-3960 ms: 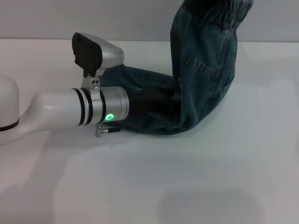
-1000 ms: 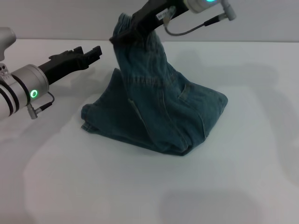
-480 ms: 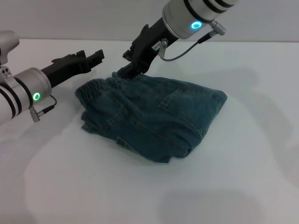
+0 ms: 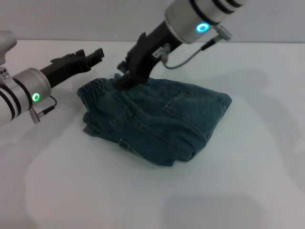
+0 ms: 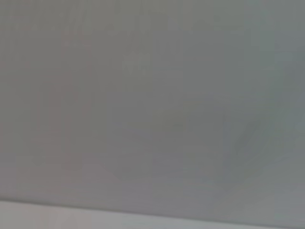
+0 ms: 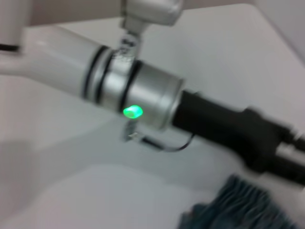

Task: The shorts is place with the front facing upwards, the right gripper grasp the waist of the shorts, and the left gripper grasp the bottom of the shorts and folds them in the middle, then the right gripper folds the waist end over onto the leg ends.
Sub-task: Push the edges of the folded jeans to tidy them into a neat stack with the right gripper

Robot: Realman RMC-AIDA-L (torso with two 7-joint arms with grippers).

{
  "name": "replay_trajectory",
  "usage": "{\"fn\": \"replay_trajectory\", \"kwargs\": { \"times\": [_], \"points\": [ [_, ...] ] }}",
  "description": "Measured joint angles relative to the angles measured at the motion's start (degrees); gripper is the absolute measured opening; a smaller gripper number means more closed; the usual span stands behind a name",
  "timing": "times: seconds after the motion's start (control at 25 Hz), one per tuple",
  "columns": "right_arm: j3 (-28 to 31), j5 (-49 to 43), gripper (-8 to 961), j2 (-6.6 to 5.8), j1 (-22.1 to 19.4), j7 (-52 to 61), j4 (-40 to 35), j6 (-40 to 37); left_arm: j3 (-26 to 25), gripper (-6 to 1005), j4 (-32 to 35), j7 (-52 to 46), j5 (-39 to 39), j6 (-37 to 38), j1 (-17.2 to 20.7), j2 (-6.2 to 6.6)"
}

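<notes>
The shorts [image 4: 162, 119] lie folded into a thick denim bundle in the middle of the white table [image 4: 228, 191]. The ruched waist of the shorts [image 4: 97, 90] is on top at the bundle's left end and also shows in the right wrist view [image 6: 238, 205]. My right gripper [image 4: 125, 78], on the blue-lit arm, reaches down from the back and is open above the waist's rear edge. My left gripper [image 4: 90, 56], on the green-lit arm, hovers open and empty just behind and left of the waist, apart from the cloth; it shows too in the right wrist view [image 6: 248, 140]. The leg ends are hidden under the fold.
A grey wall [image 4: 71, 19] runs along the back of the table. The left wrist view shows only a blank grey surface.
Four seconds ago the left gripper held the legs down; it has since let go and drawn back left. The right gripper swung the raised waist down to the left and now lifts away, open.
</notes>
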Motion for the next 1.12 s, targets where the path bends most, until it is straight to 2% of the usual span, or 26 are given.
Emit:
{"fn": "replay_trajectory", "kwargs": {
  "times": [0.16,0.2,0.36,0.44,0.64,0.84,1.12],
  "points": [
    [5.21,0.28,442,-1.07,-3.11,2.26,-2.47,-9.77,-0.56,635,0.16,2.36,-3.36,0.31,0.27,-0.01],
    [6.37,0.29,442,-1.39,-4.03,2.72,-2.52,-11.69,-1.05,635,0.07,4.65,-6.55,0.68,0.41,-0.01],
    [7.71,-0.02,442,-2.63,-7.50,4.57,-2.05,-15.31,-1.73,635,-0.02,7.35,-10.86,0.91,0.44,0.18],
    [7.53,-0.08,442,-2.84,-9.29,5.48,-1.55,-15.84,-3.70,636,0.13,9.57,-12.88,1.09,0.43,0.21],
    [7.10,-0.43,442,-2.40,-11.58,6.51,3.69,-16.22,-6.98,637,0.03,11.68,-13.81,1.72,-0.45,0.22],
    [6.92,-3.42,442,-1.40,-12.63,6.85,6.29,-14.82,-7.21,637,-0.38,13.72,-14.40,1.44,-1.57,0.12],
    [6.85,-5.81,442,-1.25,-13.03,7.31,8.96,-10.78,-7.26,637,-1.25,14.07,-14.49,1.60,-2.04,0.00]
  ]
}}
